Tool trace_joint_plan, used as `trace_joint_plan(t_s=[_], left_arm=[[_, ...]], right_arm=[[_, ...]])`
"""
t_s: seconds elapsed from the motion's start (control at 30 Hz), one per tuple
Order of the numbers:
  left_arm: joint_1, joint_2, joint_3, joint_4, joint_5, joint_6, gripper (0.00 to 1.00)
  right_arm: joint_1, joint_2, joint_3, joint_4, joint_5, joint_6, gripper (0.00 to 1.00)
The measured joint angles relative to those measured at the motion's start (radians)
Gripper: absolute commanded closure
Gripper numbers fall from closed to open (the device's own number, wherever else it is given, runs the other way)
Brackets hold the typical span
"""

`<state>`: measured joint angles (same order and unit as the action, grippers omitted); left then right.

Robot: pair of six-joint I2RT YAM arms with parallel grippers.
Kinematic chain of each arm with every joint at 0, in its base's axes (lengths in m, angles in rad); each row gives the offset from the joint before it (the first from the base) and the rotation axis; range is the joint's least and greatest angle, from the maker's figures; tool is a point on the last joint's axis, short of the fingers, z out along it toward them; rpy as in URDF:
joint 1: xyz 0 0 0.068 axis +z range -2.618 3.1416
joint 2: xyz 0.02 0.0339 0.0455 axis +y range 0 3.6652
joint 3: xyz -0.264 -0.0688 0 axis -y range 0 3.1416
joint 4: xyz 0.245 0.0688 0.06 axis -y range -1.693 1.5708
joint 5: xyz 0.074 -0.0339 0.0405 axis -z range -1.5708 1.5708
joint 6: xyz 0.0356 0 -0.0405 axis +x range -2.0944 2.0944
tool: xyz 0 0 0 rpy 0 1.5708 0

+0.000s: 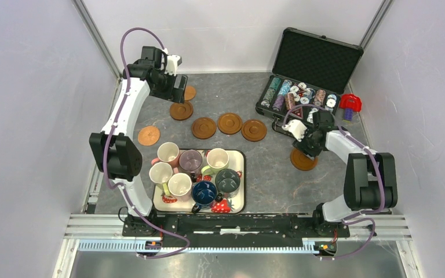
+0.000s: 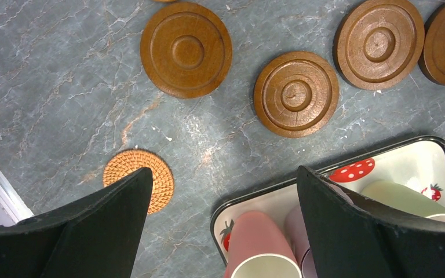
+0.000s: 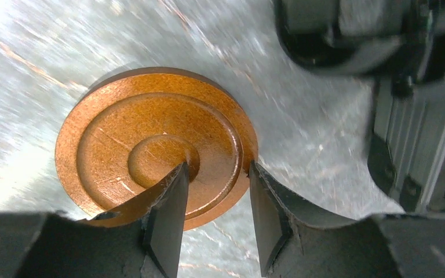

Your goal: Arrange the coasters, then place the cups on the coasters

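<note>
My right gripper [image 3: 217,167] is shut on a dark brown coaster [image 3: 121,133], one finger against its centre boss and the other on its rim, right of the tray [image 1: 240,200]; from above this coaster [image 1: 303,160] lies under the gripper [image 1: 308,146]. Several more wooden coasters [image 1: 204,127] form a row behind the tray, and a woven orange one [image 1: 148,135] lies at the left. My left gripper [image 1: 171,87] hangs open high over the back left, with nothing between its fingers [image 2: 225,170]. Several cups, among them a pink one [image 1: 167,153] and a dark blue one [image 1: 204,193], stand on the tray.
An open black case of poker chips [image 1: 301,95] stands at the back right with a small red and blue object [image 1: 350,104] beside it. White walls close in both sides. A second light coaster [image 1: 190,92] shows partly behind the left gripper.
</note>
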<state>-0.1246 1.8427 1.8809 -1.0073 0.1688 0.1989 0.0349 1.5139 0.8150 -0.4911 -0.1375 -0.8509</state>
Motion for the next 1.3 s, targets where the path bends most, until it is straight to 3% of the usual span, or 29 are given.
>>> trace_joint_plan(t_s=[0.3, 0.63, 0.87, 1.1, 1.3], left_arm=[[-0.019, 0.014, 0.001, 0.000, 0.000, 0.000, 0.00], [-0.022, 0.014, 0.001, 0.000, -0.002, 0.000, 0.00], [-0.022, 0.014, 0.001, 0.000, -0.001, 0.000, 0.00], [-0.024, 0.013, 0.001, 0.000, -0.001, 0.000, 0.00], [-0.024, 0.013, 0.001, 0.000, -0.001, -0.002, 0.00]], right_arm=[[-0.186, 0.002, 0.003, -0.028, 0.020, -0.095, 0.53], [-0.295, 0.038, 0.044, -0.072, 0.047, -0.174, 0.53], [-0.302, 0.051, 0.098, -0.154, 0.036, -0.198, 0.46], [-0.290, 0.053, 0.346, -0.253, -0.099, -0.173, 0.43], [-0.148, 0.062, 0.417, -0.200, -0.200, -0.051, 0.43]])
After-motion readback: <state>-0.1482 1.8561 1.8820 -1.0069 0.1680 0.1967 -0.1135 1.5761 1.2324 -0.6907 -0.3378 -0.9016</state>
